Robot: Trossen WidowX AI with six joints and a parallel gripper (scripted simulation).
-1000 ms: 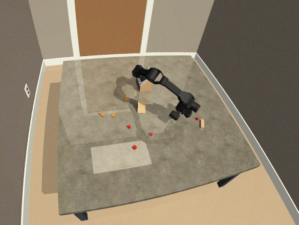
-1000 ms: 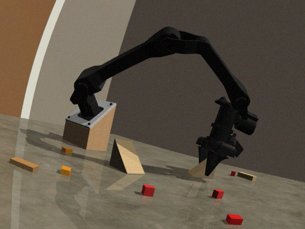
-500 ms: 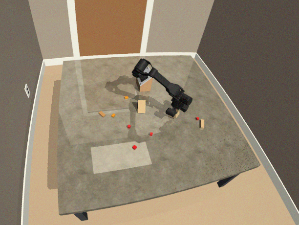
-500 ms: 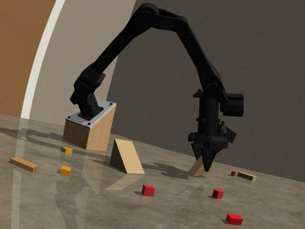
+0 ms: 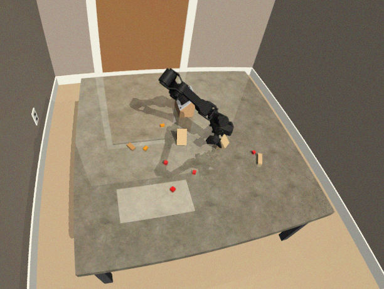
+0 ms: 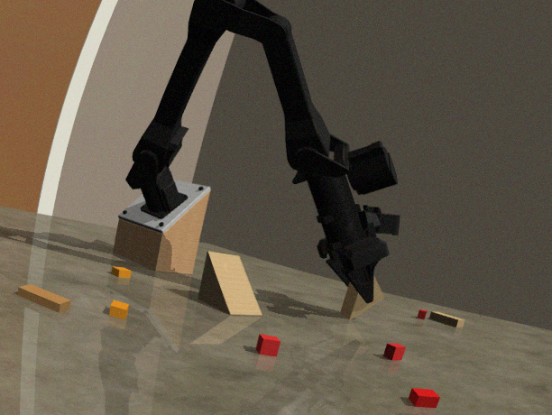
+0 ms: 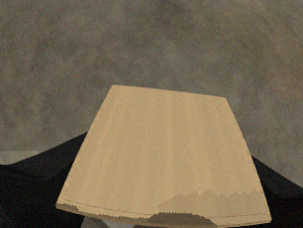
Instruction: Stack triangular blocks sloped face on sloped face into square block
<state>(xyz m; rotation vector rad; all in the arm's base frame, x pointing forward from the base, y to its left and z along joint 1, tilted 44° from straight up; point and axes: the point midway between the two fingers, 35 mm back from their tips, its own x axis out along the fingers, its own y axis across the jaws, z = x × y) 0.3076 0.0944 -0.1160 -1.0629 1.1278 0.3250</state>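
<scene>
One triangular block stands on the table in front of the arm's base, its sloped face up and its thin edge down at the table. My gripper is shut on the other triangular block, to the right of the standing one. The held block is tilted, its lowest edge at or just above the table; I cannot tell whether it touches. In the wrist view a broad pale face of it fills the space between the fingers. The far finger is mostly hidden in the exterior view.
Red cubes lie in front; another red cube and a pale bar lie at right. Orange blocks and a brown bar lie at left. The base block stands behind.
</scene>
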